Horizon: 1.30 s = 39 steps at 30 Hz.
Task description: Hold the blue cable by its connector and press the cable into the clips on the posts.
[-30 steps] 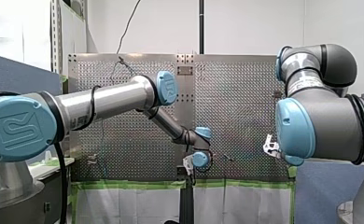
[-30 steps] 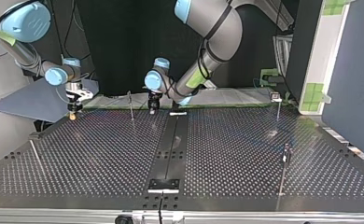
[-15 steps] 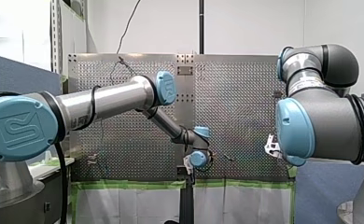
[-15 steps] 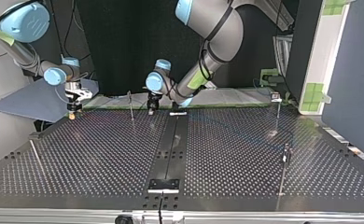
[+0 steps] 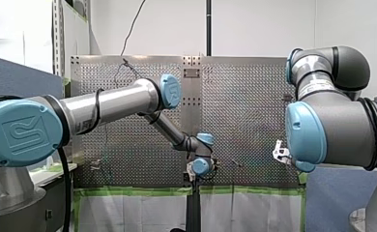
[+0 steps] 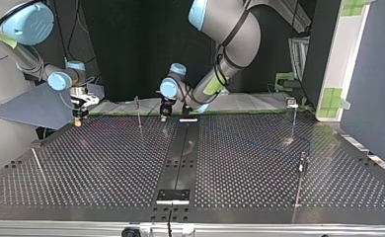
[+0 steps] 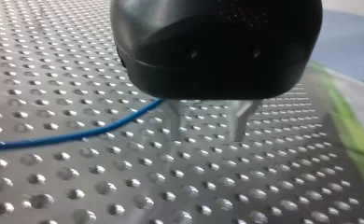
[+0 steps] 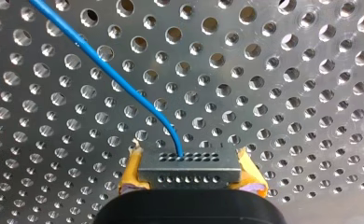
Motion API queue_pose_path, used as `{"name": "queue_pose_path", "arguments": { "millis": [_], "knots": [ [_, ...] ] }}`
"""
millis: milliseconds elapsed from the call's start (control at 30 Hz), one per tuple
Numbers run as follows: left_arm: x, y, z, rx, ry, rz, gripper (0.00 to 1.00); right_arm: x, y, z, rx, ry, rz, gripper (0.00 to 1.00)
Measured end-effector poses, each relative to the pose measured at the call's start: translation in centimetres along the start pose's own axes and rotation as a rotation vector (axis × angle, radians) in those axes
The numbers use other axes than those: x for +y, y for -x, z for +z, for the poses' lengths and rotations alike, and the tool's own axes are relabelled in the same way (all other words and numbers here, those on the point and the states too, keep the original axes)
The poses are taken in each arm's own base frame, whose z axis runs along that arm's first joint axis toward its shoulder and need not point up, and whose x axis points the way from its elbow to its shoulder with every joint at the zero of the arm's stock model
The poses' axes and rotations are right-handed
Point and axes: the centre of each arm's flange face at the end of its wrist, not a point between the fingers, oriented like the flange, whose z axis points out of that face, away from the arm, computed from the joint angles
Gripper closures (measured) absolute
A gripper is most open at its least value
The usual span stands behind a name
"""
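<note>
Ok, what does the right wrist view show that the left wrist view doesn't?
Only the right wrist view: my right gripper shut on the grey connector, with yellow pads at either end. Only the left wrist view: my left gripper, its metal fingers open with nothing between them, plus a green strip at the table's edge. Both: the blue cable running over the perforated table.

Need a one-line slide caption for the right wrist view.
Right gripper clamps the connector, its blue cable arcing away over the perforated table.
</note>
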Motion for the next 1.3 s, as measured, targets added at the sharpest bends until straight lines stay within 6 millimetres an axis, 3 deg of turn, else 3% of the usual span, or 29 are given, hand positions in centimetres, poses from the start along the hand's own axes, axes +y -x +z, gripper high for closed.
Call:
{"name": "queue_pose_path", "arguments": {
  "millis": [333, 667, 833, 1067, 1300],
  "knots": [
    [-0.8, -0.8, -1.1, 0.076, -0.068, 0.091, 0.0, 0.0, 0.1, 0.0, 0.0, 0.001, 0.003, 1.0],
    [-5.2, 3.2, -1.7, 0.051, -0.173, 0.127, 0.0, -0.1, 0.1, 0.0, -0.002, 0.002, 0.005, 1.0],
    [-5.6, 2.2, -2.8, 0.102, -0.18, 0.139, 0.0, -0.1, 0.2, -0.1, -0.007, 0.003, 0.006, 1.0],
    [-4.5, 0.3, -4.2, 0.166, -0.164, 0.164, 0.0, -0.1, 0.2, -0.1, -0.01, 0.005, 0.006, 1.0],
    [-5.0, 0.2, -4.5, 0.169, -0.175, 0.201, 0.0, -0.1, 0.3, -0.2, -0.018, 0.009, 0.008, 1.0]
  ]
}}
